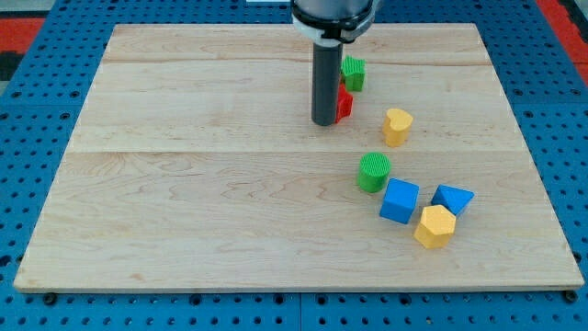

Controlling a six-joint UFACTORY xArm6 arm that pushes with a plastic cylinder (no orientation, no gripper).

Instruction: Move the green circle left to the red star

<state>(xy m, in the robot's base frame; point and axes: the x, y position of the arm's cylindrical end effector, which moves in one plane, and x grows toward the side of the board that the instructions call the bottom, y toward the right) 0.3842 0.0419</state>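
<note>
Claw-less, upright, my tip (325, 122) touches the red block (344, 103), gripping nothing, above the green circle (374, 172).

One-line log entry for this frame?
tip touching red block's left | green circle below-right, apart | not yet moved

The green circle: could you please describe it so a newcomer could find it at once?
On the wooden board, look right of centre, below the yellow heart. The green circle sits just above the blue cube; it is round and ribbed, far from my tip.
</note>
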